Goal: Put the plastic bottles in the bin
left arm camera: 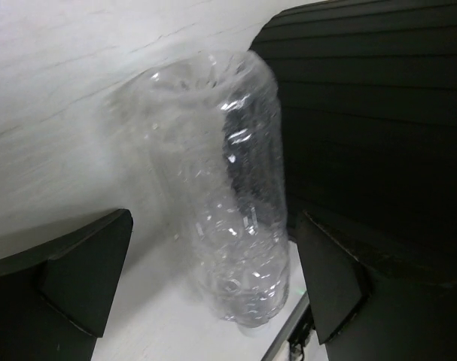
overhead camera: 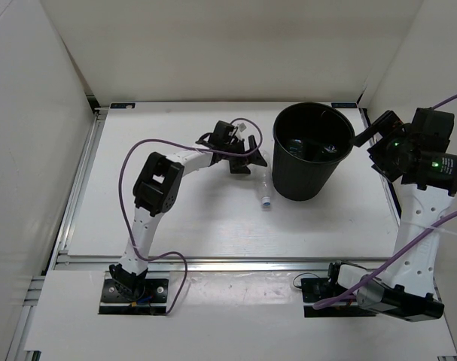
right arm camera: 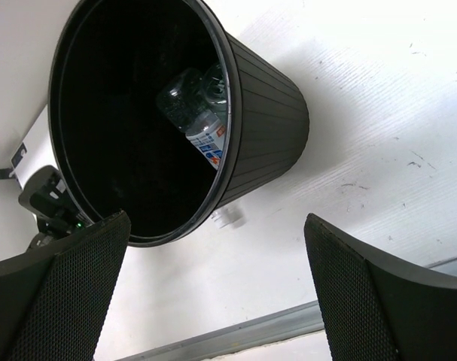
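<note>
The plain clear bottle (overhead camera: 265, 188) lies on its side on the white desk (overhead camera: 175, 218), just beside the foot of the bin (overhead camera: 288, 177), with its white cap (overhead camera: 266, 203) pointing toward the arms. The left gripper (left arm camera: 213, 226) is at the bottle's other end. Its fingers are spread wide, and the crinkled, see-through plastic sits between them, unclamped. The bin is round, black and ribbed outside, and it narrows downward. The right gripper (right arm camera: 220, 301) hangs near its rim, fingers apart and empty. Inside, a blue-labelled bottle (right arm camera: 202, 124) leans against the wall.
</note>
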Motion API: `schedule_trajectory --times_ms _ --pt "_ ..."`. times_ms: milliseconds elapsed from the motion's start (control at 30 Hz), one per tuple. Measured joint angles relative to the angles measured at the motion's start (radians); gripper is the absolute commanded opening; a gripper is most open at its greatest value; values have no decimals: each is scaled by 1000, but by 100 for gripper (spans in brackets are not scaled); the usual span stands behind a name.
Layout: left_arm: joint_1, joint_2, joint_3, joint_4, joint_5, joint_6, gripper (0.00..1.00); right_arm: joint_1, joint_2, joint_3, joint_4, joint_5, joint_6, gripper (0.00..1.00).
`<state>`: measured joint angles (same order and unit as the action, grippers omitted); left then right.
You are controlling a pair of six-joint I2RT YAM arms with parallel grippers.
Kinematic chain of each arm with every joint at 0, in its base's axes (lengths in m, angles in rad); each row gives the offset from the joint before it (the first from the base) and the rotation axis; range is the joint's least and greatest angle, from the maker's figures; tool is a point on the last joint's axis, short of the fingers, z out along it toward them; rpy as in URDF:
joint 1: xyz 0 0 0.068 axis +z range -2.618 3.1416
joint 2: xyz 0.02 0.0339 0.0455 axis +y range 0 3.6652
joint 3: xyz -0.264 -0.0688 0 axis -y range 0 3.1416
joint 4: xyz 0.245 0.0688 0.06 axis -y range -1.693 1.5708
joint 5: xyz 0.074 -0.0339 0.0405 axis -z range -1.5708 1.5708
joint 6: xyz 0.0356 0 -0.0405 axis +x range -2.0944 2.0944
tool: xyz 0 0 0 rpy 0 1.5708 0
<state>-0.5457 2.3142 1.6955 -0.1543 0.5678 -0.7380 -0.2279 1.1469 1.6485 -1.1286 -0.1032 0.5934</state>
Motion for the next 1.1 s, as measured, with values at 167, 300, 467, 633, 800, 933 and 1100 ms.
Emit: schedule_trajectory --times_ms 167,300,467,633,800,933,1100 --pt "-3 56 83 -2 71 -29 64 0 7 0 -13 0 -7 100" --pt "-2 87 85 2 155 -35 46 0 7 -4 -22 -7 -7 100" --pt "26 14 -50 12 213 -41 41 0 7 -55 -2 -20 3 100" --pt "138 -169 -188 -62 167 -56 35 -3 5 -161 44 -32 27 100" --pt "280 -356 -88 -124 27 -38 31 -8 4 -205 61 -39 48 100" --pt "255 -303 354 -114 -72 15 33 -8 -3 -205 80 -43 55 100" --pt "139 -133 885 -26 -89 -3 34 -8 -15 -205 105 -58 55 100"
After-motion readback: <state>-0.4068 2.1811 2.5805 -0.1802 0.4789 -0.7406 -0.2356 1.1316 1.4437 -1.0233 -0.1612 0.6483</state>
